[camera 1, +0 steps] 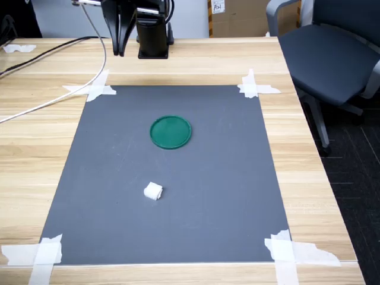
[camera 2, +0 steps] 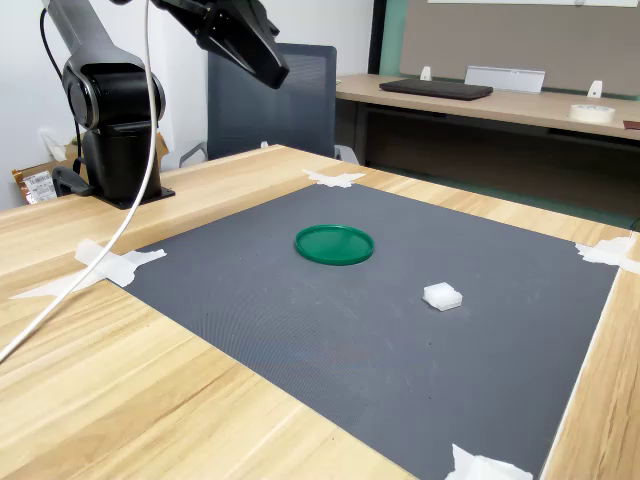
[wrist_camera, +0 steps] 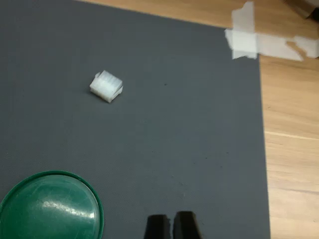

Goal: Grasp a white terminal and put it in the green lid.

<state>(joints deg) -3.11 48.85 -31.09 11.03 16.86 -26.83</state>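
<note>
A wooden table (camera 1: 178, 59) holds a dark grey mat (camera 1: 208, 208) taped down at its corners with white tape (camera 1: 255, 86). Near the mat's middle lies the green lid (camera 1: 170, 131), flat and with nothing in it. The white terminal (camera 1: 153, 191) rests on the mat well apart from the lid, nearer the camera in the first exterior view and toward the second exterior view's right (camera 2: 442, 296). The arm's black base (camera 2: 115, 130) stands on the table at the mat's far side in the first exterior view. The gripper (camera 2: 265, 60) hangs high above the table, holding nothing. In the wrist view its black fingertips (wrist_camera: 158, 226) sit almost together, with only a thin gap between them, and both lid (wrist_camera: 50, 209) and terminal (wrist_camera: 106, 85) show below. An office chair (camera 1: 326, 53) stands beside the table.
</note>
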